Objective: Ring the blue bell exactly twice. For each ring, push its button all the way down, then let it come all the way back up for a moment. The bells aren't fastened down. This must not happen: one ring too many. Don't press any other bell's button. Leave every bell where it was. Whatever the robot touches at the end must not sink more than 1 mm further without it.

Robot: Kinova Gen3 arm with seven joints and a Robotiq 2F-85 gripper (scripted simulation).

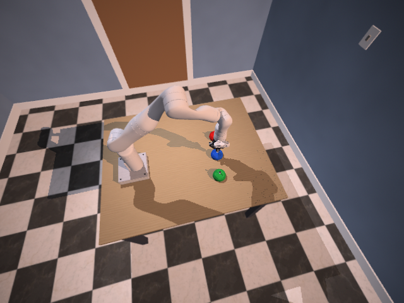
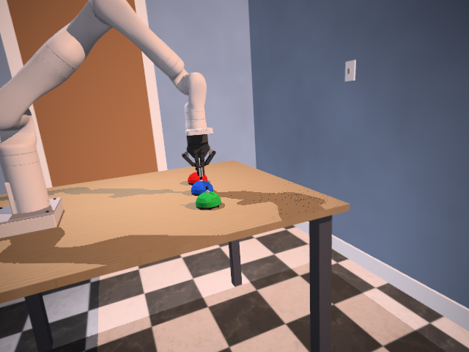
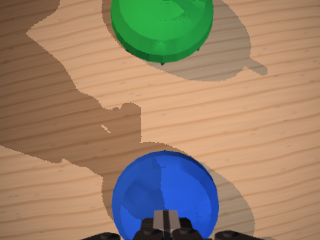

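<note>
The blue bell (image 1: 216,154) sits on the wooden table between a red bell (image 1: 211,135) and a green bell (image 1: 219,175). My gripper (image 1: 218,148) is shut with nothing between its fingers and points straight down over the blue bell's top. In the side view the closed fingertips (image 2: 201,177) stand right at the top of the blue bell (image 2: 201,187); its button is hidden behind them. In the wrist view the shut fingertips (image 3: 165,220) cover the middle of the blue dome (image 3: 165,196), and I cannot tell whether they touch it.
The green bell (image 3: 161,27) lies ahead of the blue one in the wrist view, with its button just visible in the side view (image 2: 207,199). The red bell (image 2: 195,177) sits close behind the fingers. The robot base (image 1: 132,168) stands at the table's left.
</note>
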